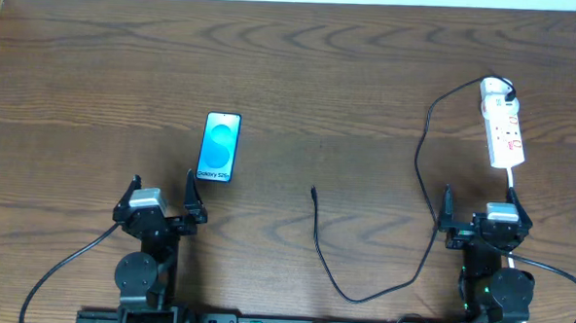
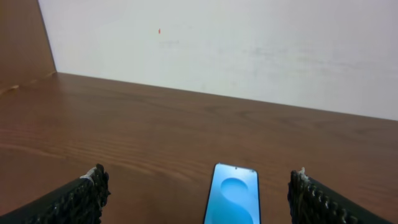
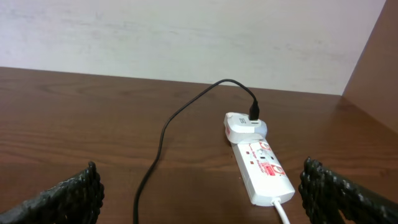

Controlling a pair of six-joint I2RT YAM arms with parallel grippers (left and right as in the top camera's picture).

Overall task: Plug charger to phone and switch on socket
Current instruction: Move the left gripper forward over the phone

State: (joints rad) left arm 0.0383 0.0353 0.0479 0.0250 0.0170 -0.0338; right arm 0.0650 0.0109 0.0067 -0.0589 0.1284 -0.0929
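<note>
On a brown wooden table (image 1: 97, 75) my left end effector (image 1: 163, 187) and right end effector (image 1: 479, 199) gape wide, empty, with the phone (image 1: 219, 148) just ahead of the left and the socket (image 1: 502, 127), charger (image 3: 163, 132) plugged in, ahead of the right, each seemingly laid within reach.

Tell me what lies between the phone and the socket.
Only the charger cable crosses between phone and socket, its loose tip nearer the phone. The overhead view shows it.

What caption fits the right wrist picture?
Open right pincer faces the socket, with the charger plugged in at its far end.
</note>
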